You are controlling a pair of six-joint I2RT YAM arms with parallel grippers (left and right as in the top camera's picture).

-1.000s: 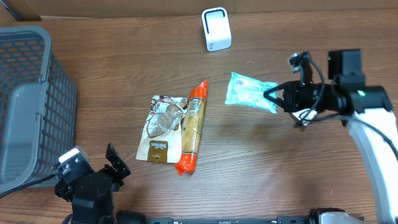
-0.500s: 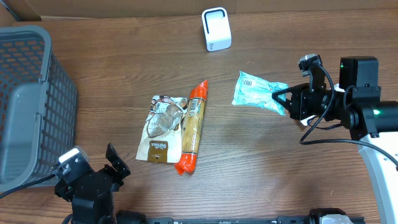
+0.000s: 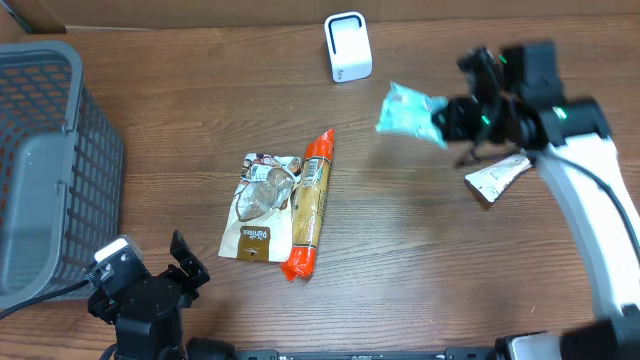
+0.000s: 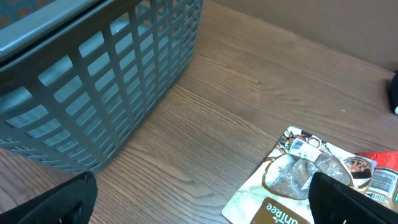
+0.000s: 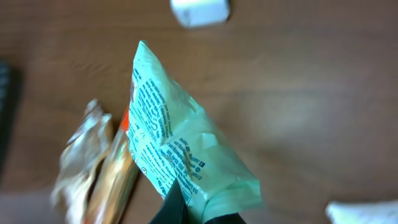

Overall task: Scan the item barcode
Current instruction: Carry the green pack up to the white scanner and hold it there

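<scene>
While right jaws pinch its corner, mint packet (image 3: 405,108) juts beyond them.

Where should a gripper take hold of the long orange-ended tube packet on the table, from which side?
Probably pinch the long orange-ended tube packet across its narrow middle, descending from above: it lies flat and is slim crosswise. The brown snack pouch crowds one side.

Matt wood-grain table (image 3: 400,260); grey plastic lattice basket (image 3: 50,150); crinkled glossy mint film pouch (image 3: 405,107); smooth white plastic scanner (image 3: 348,46); glossy snack bag (image 3: 262,205).
</scene>
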